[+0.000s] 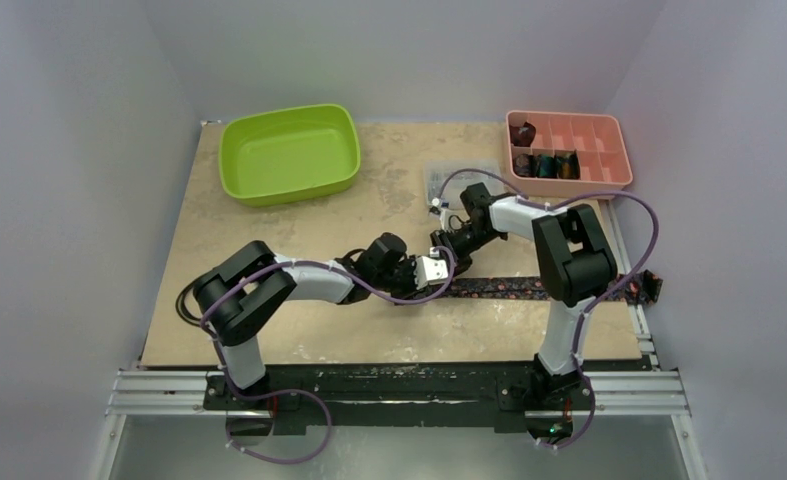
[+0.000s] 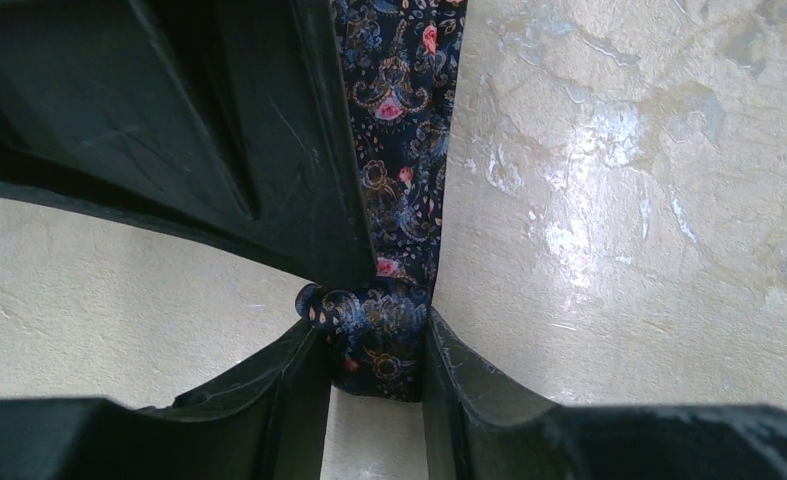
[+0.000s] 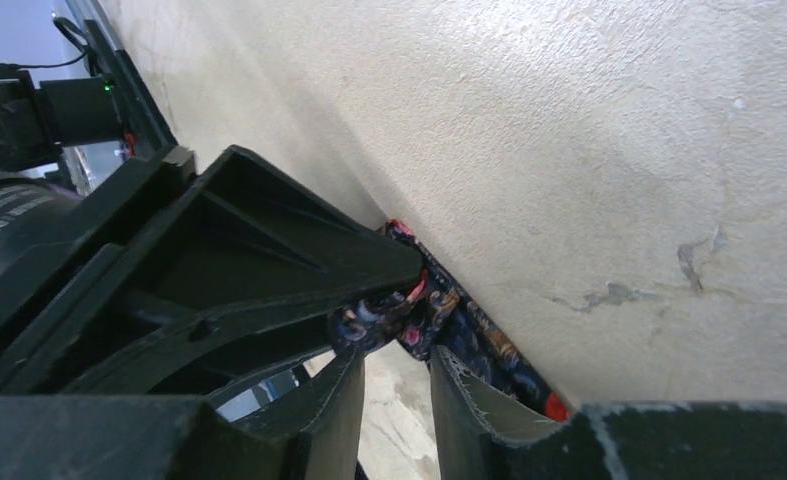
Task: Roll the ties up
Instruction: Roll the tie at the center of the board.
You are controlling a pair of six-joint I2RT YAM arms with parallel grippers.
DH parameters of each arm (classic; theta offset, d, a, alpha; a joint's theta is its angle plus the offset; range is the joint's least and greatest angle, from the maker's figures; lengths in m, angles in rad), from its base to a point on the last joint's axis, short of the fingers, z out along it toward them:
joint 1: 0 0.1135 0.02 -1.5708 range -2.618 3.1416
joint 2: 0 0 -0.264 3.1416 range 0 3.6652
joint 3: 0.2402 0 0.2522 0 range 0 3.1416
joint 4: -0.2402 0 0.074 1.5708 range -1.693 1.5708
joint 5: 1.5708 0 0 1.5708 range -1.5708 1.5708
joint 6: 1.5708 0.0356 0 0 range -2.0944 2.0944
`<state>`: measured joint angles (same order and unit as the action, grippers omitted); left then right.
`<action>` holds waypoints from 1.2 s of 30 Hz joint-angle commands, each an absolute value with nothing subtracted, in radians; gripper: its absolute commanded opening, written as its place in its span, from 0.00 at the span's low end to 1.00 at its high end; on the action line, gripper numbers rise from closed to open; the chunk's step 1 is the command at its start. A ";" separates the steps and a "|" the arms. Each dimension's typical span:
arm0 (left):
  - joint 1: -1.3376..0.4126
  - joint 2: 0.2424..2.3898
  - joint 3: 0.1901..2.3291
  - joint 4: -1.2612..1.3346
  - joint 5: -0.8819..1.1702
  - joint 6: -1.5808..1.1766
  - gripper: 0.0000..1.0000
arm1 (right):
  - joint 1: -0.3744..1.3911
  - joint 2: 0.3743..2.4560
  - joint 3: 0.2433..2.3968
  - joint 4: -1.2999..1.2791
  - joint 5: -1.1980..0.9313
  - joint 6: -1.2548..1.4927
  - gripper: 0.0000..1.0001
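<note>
Tie (image 1: 529, 288) flat on surface (image 1: 269, 330), nearer me than green tub (image 1: 289, 155), off to its right. My left gripper (image 2: 374, 332) pinches rolled end (image 2: 374, 350); my right gripper (image 3: 396, 353) slightly parted at same end. Fabric likely soft, light, slippery: hold coil sides, else unrolls.

This is a robotics lab test cell: plain pale walls (image 1: 69, 150) box in a single beige stone-look tabletop (image 1: 269, 230). Two black robot arms (image 1: 259, 290) are bolted to an aluminium rail (image 1: 169, 390) at its near edge, trailing purple cables (image 1: 649, 215). A lime-green plastic tub (image 1: 234, 130) and a pink compartment tray (image 1: 619, 140) serve as props.
</note>
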<state>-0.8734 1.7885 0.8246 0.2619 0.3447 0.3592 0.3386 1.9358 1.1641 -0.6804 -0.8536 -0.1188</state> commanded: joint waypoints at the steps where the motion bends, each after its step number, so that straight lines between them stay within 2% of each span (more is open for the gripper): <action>1: -0.871 1.855 0.812 0.046 0.257 0.409 0.31 | 0.323 1.863 1.206 -0.761 -0.874 -0.165 0.32; 4: -0.875 1.856 0.822 0.033 0.257 0.414 0.31 | 0.310 1.838 1.198 -0.780 -0.902 -0.163 0.35; 7: -0.880 1.859 0.829 0.023 0.258 0.423 0.30 | 0.313 1.820 1.175 -0.762 -0.929 -0.129 0.45; 10: -0.883 1.861 0.836 0.021 0.255 0.425 0.31 | 0.321 1.835 1.145 -0.702 -0.959 -0.066 0.46; 22: -0.890 1.867 0.847 0.010 0.255 0.433 0.31 | 0.344 1.950 1.150 -0.597 -0.964 -0.008 0.32; 23: -0.890 1.868 0.847 0.011 0.255 0.434 0.31 | 0.345 1.958 1.151 -0.597 -0.968 -0.009 0.29; 27: -0.890 1.866 0.842 0.013 0.264 0.438 0.33 | 0.341 1.986 1.173 -0.639 -0.952 -0.028 0.00; 30: -0.889 1.862 0.836 0.022 0.268 0.437 0.36 | 0.328 1.991 1.181 -0.677 -0.905 -0.063 0.00; 36: -0.873 1.829 0.804 0.093 0.308 0.434 0.57 | 0.303 1.999 1.152 -0.712 -0.845 -0.106 0.00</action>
<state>-0.8837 1.7985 0.8742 0.1932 0.3199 0.4118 0.3210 1.9915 1.1534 -0.6712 -0.9092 -0.0502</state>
